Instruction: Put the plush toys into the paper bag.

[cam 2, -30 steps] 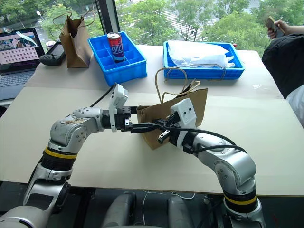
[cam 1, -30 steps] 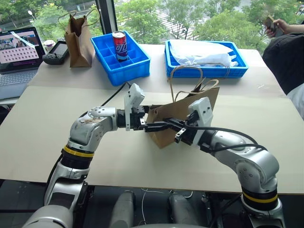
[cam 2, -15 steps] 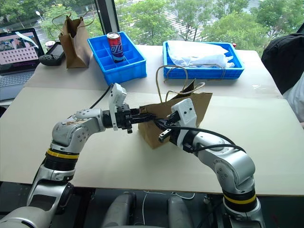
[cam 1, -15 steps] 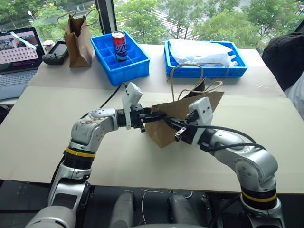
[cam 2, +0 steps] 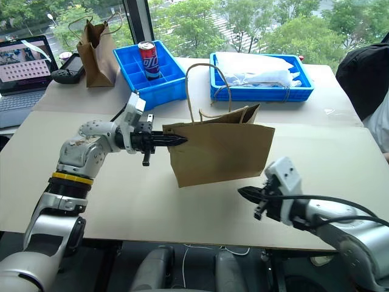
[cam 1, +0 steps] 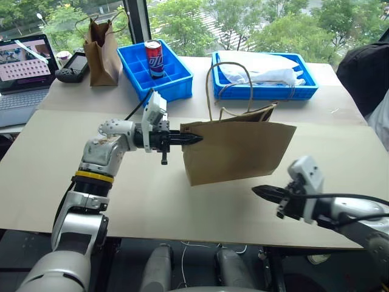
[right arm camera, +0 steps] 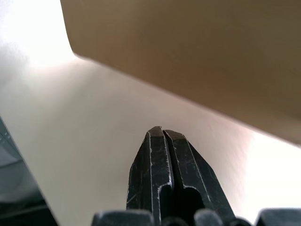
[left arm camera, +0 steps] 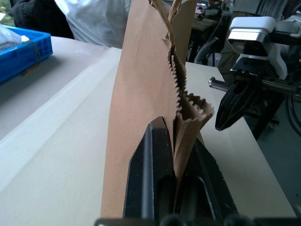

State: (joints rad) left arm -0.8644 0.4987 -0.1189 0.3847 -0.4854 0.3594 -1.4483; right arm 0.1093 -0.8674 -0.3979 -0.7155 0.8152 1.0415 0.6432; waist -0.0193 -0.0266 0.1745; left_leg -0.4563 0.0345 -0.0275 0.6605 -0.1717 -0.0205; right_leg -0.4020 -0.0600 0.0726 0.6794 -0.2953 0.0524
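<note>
Wide light-brown kraft paper bag (cam 1: 237, 149) hangs over the middle of the pale tabletop (cam 1: 67, 164), gripped at one upper corner. Left end effector (cam 1: 193, 139) points level across the tabletop, its black fingers (left arm camera: 155, 165) clamped shut on the bag's serrated top edge; the left wrist view shows the paper pinched and crumpled between them. The bag looks partly open toward its right end. Its lower edge tilts, the corner under the grip lower, and whether that corner touches the tabletop cannot be told. Thin twine loop handles (cam 1: 214, 79) stand up above the bag's mouth.

Right end effector (cam 1: 258, 191) sits near the tabletop's near edge, toward its right corner, apart from the bag and below its lower right corner. Its two black fingers (right arm camera: 162, 160) are pressed together with nothing between them, tips aimed toward the bag's side.

Toward the far edge: a blue plastic compartment bin (cam 1: 137, 67) with a red drinks can (cam 1: 152, 58) upright in one of its far compartments; beside it a blue plastic tray (cam 1: 304, 82) carrying crumpled white cloth (cam 1: 255, 68). At the far left corner stands a narrower, darker brown paper bag (cam 1: 102, 55), with a black handheld controller (cam 1: 72, 66) just beside it and an open laptop (cam 1: 23, 67) at the left edge.

A person in dark clothing (cam 1: 364, 73) is at the right edge.
</note>
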